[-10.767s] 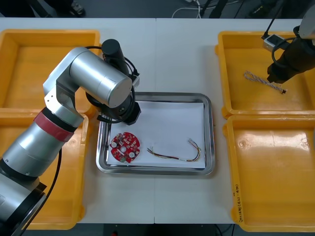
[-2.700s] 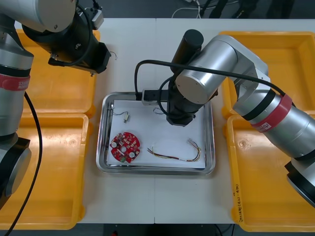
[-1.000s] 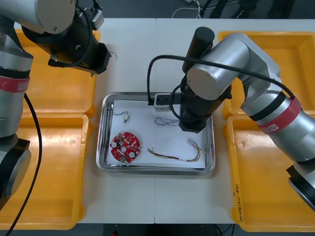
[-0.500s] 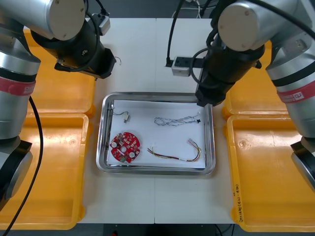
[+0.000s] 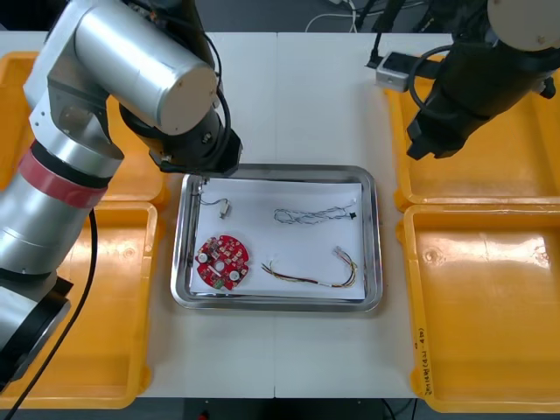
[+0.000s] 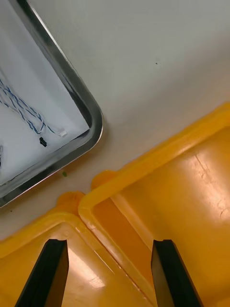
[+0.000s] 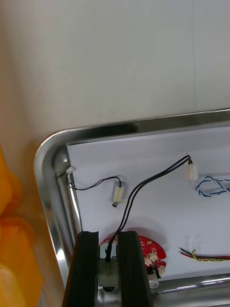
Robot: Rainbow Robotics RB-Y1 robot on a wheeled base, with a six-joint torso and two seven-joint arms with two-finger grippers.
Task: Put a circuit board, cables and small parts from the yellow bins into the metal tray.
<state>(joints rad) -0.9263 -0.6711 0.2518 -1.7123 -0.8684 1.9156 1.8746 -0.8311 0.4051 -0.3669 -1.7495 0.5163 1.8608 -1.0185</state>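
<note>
**Left gripper** [image 7: 108, 236]: fingers clamped on a held part [image 7: 108, 274], whose black cable [image 7: 143, 184] trails out ahead of it. The gripper has swung in from the far left bin [image 5: 22, 114] and now hangs at the far left corner of the tray [image 5: 378, 254].

**Right gripper** [image 6: 109, 242]: fingers apart and empty. It has let go of the blue-white cable [image 5: 311, 214] and drawn back right, over the seam between the far right bin [image 5: 525, 166] and the near right bin [image 5: 490, 306].

**Tray contents:** board [image 5: 222, 261] near left, laid part [image 5: 225, 208] far left, blue-white cable far centre, red-yellow cable [image 5: 311, 276] near right.

**Judgement:** one cable delivery is finished, and the held part is likely the next thing set down.

**Poses:** the left arm has its elbow high and its forearm reaching right and down, while the right arm has its wrist raised above the far right bin
</note>
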